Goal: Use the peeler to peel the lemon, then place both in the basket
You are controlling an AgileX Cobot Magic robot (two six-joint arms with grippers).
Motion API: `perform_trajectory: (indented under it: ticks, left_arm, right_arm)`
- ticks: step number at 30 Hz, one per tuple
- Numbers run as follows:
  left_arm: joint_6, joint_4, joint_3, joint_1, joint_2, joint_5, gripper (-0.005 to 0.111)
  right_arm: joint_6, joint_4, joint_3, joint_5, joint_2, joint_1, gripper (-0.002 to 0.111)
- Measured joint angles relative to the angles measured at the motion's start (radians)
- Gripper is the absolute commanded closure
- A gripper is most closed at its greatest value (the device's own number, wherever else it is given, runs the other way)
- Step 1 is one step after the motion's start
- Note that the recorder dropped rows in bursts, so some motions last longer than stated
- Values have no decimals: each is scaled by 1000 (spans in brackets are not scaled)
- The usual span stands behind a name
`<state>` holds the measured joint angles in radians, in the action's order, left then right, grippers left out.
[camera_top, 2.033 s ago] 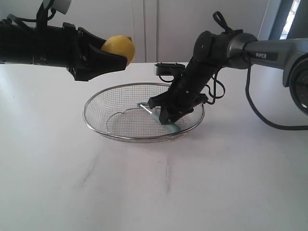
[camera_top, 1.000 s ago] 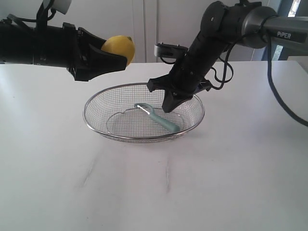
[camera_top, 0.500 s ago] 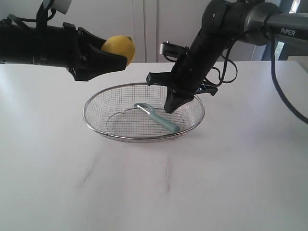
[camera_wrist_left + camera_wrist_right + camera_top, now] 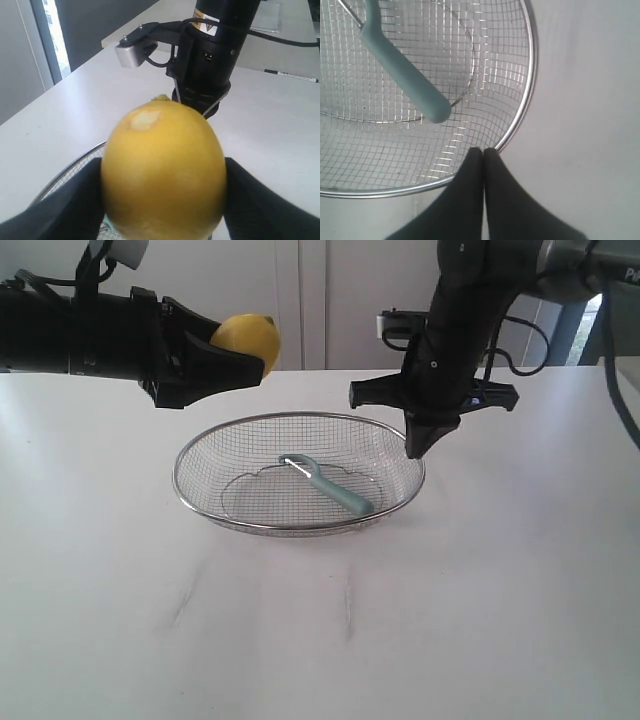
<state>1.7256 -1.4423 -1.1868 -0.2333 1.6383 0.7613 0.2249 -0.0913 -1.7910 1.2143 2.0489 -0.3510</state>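
My left gripper [image 4: 243, 352] is shut on the yellow lemon [image 4: 247, 336] [image 4: 162, 170], holding it in the air above and to the left of the basket [image 4: 200, 445]. A pale peeled patch shows near the lemon's nub. The teal peeler [image 4: 330, 486] [image 4: 402, 75] lies inside the wire-mesh basket [image 4: 529, 80], loop head toward the left. My right gripper [image 4: 417, 450] [image 4: 483, 150] is shut and empty, its tips pointing down just above the basket's right rim.
The basket sits mid-table on a white tabletop [image 4: 330, 630]. Black cables [image 4: 500, 360] hang behind the right arm. A white wall and cabinet doors stand behind the table.
The right gripper let go of the peeler in the basket, shut, and rose up and to the right over the rim. The left gripper and lemon have stayed still.
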Motion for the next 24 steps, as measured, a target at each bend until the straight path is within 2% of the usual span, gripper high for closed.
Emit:
perform_trajectory:
  ticks: [4, 17, 24]
  left_arm:
    - [0, 0, 0, 0, 0, 0, 107]
    - [-40, 0, 0, 0, 0, 0, 107]
    - [-46, 0, 0, 0, 0, 0, 107]
  right_arm:
    - [4, -9, 0, 2, 0, 36, 108]
    - [11, -90, 0, 2, 0, 249, 108]
    - [14, -88, 0, 4, 0, 301, 108]
